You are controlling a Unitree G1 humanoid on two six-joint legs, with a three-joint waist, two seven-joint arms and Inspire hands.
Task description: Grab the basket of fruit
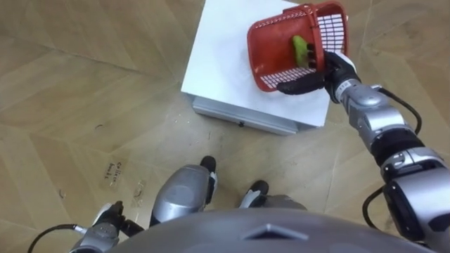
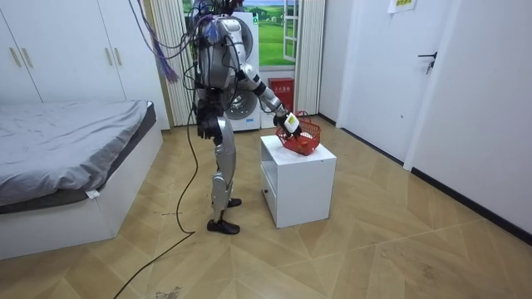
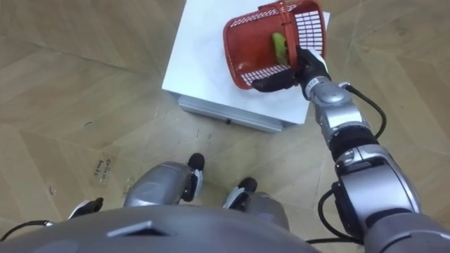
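A red plastic fruit basket hangs tilted over the right part of a white cabinet's top. Its open side faces me and a green fruit lies inside. My right hand has its fingers curled round the basket's handle. I cannot tell whether the low edge touches the top. My left hand hangs relaxed at my side, low on the left.
I stand upright close to the cabinet, which has a drawer front facing me. A bed lies at the room view's left, wardrobes behind it, a white door on the right. Wooden floor surrounds the cabinet.
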